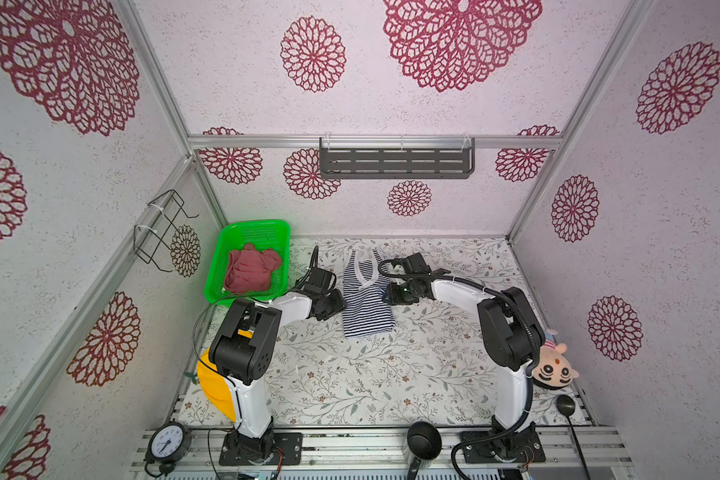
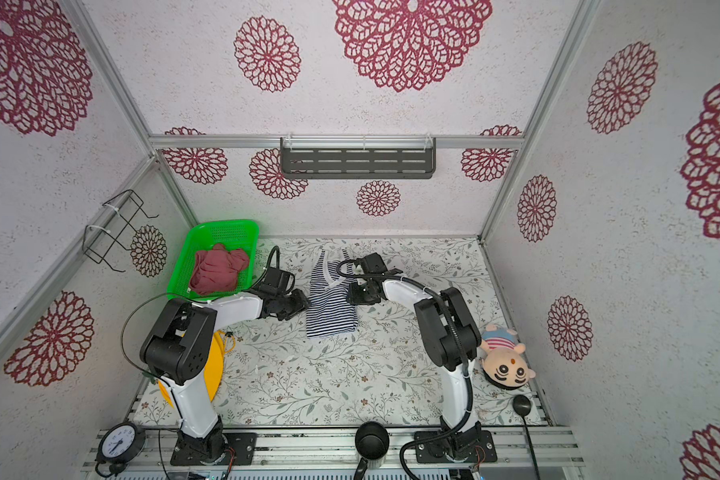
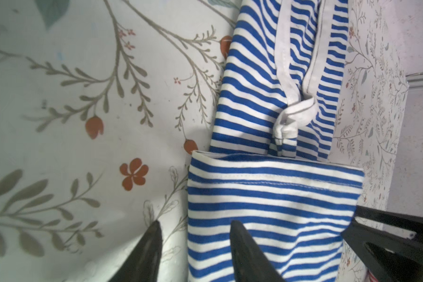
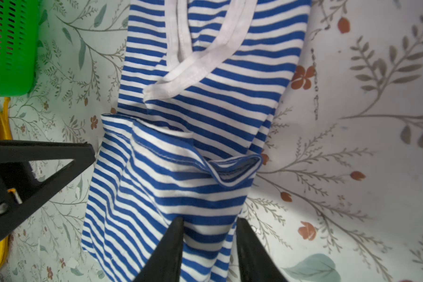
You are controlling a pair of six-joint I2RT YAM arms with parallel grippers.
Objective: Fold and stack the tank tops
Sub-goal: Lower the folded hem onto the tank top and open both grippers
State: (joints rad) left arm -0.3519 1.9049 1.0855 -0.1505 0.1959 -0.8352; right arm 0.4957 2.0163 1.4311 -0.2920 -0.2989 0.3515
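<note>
The navy-and-white striped tank top (image 1: 366, 307) (image 2: 331, 311) lies on the flowered table towards the back middle, its lower hem folded up over its body (image 3: 266, 195) (image 4: 181, 171). My left gripper (image 1: 338, 301) (image 3: 197, 224) sits at its left edge. It is open, with one finger over the cloth and one over the table. My right gripper (image 1: 387, 297) (image 4: 210, 219) is open astride the top's right edge, where the hem is puckered. The dusty rose-red tank top (image 1: 252, 270) (image 2: 219, 270) lies crumpled in the green basket (image 1: 254, 224) (image 2: 225, 226).
The basket stands at the back left, close to my left arm. A yellow hat (image 1: 213, 386) lies at the left edge behind the left arm's base. A plush doll (image 1: 551, 365) and a black ladle (image 1: 565, 405) are at the right edge. A clock (image 1: 167, 442) and a black pot (image 1: 424, 440) stand on the front rail.
</note>
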